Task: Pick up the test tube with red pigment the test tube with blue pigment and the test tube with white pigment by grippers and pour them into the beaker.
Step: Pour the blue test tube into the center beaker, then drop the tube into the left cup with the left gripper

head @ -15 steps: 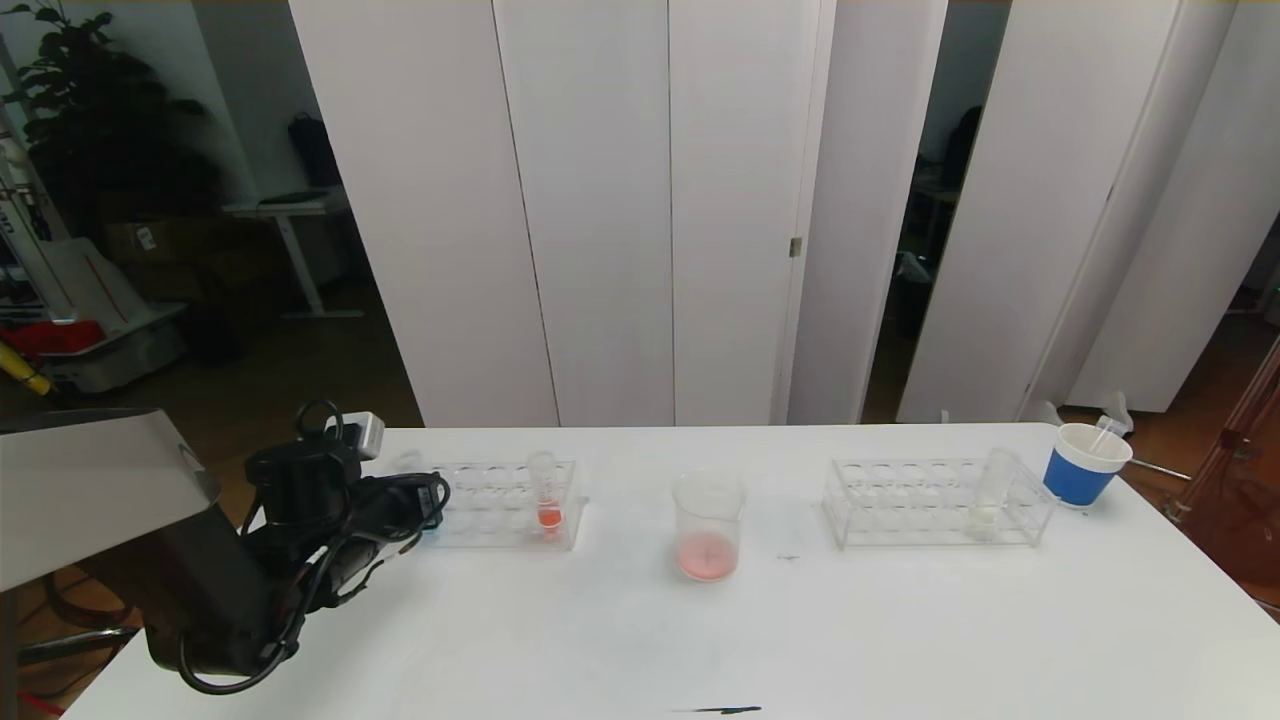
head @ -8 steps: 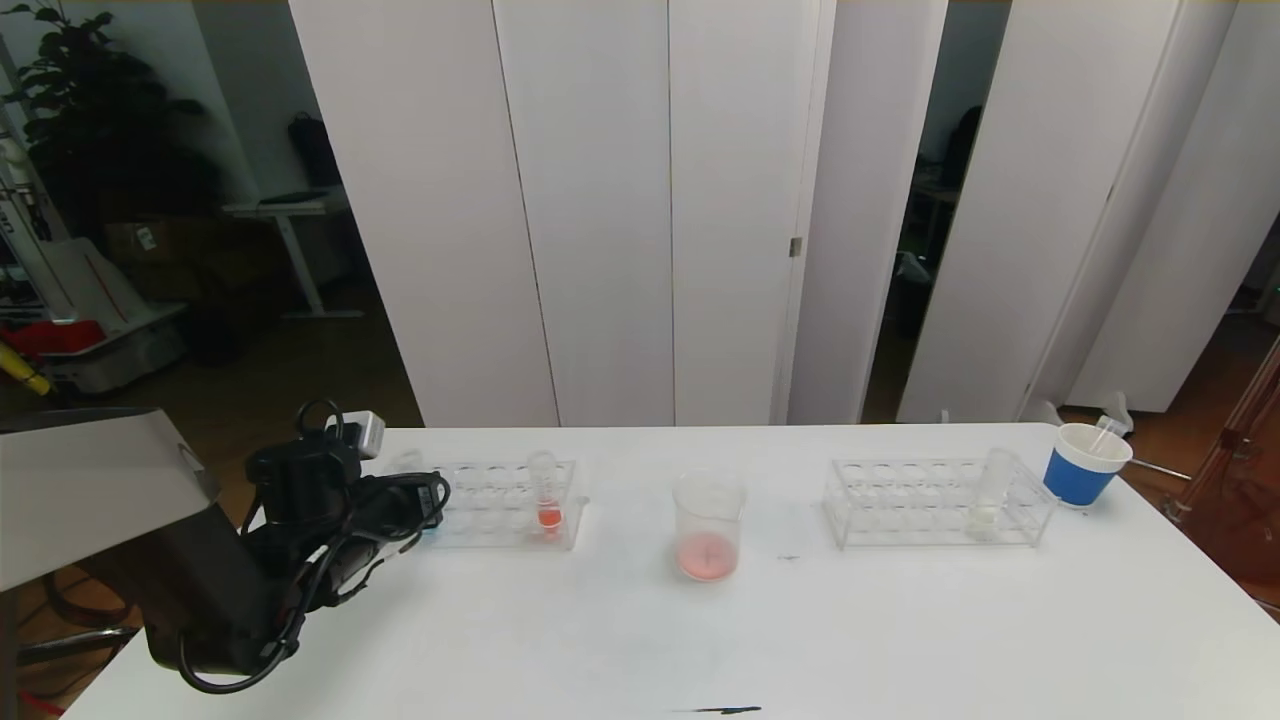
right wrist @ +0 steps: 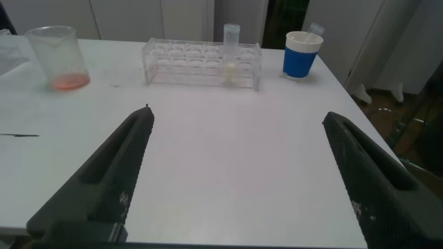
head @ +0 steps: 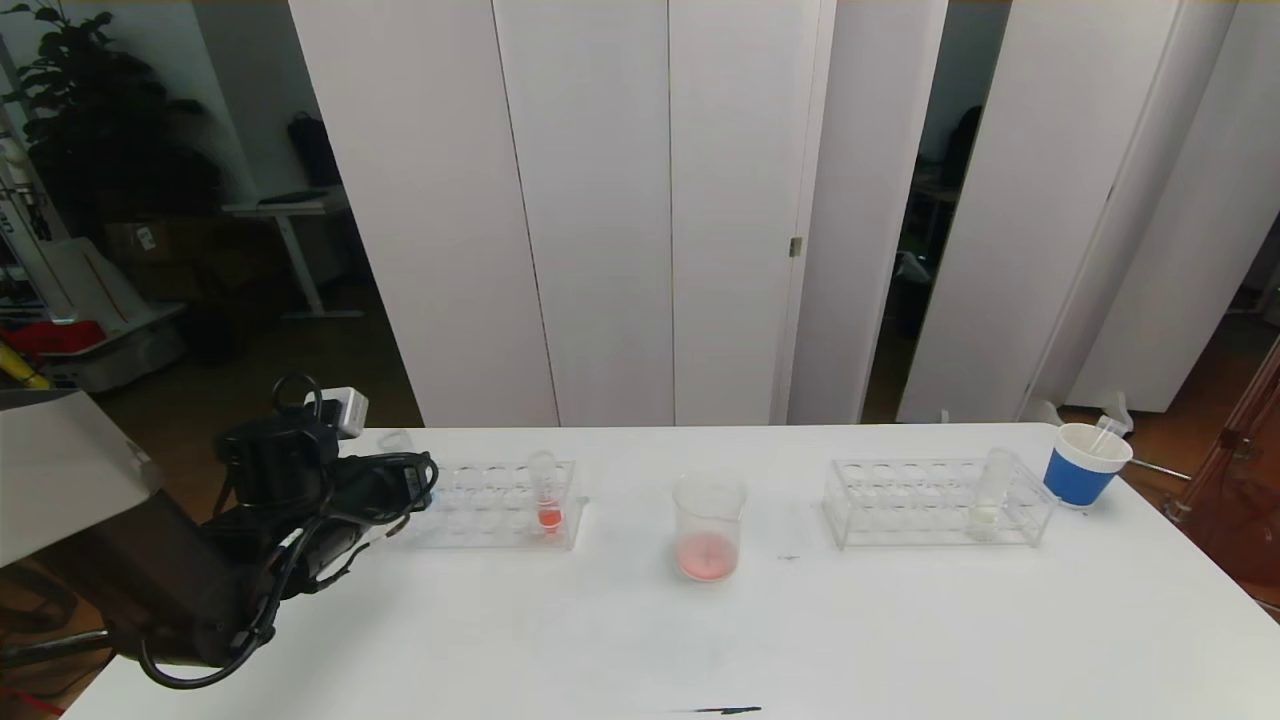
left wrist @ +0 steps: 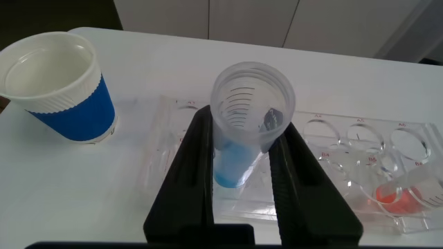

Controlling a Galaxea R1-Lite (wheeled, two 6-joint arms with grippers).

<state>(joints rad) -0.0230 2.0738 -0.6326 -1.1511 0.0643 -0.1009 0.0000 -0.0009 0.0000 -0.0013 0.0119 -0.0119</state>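
My left gripper (left wrist: 246, 123) is shut on the test tube with blue pigment (left wrist: 234, 162), pinching it just below its open mouth. The tube's blue tip hangs over the left end of the left rack (left wrist: 360, 138). In the head view this gripper (head: 412, 484) is at the table's left edge. The test tube with red pigment (head: 546, 497) stands in that rack. The beaker (head: 708, 525), with red residue at its bottom, stands mid-table. The test tube with white pigment (head: 989, 493) stands in the right rack (head: 900, 500). My right gripper (right wrist: 237, 122) is open over bare table, out of the head view.
A blue paper cup (left wrist: 59, 86) stands close beside the left rack, near my left gripper. Another blue cup (head: 1083, 465) with a dropper stands at the far right beyond the right rack. A thin dark mark (head: 720, 710) lies at the table's front edge.
My left gripper has shifted a little left and upward with the blue tube in it. The racks, the beaker and the other tubes have not moved.
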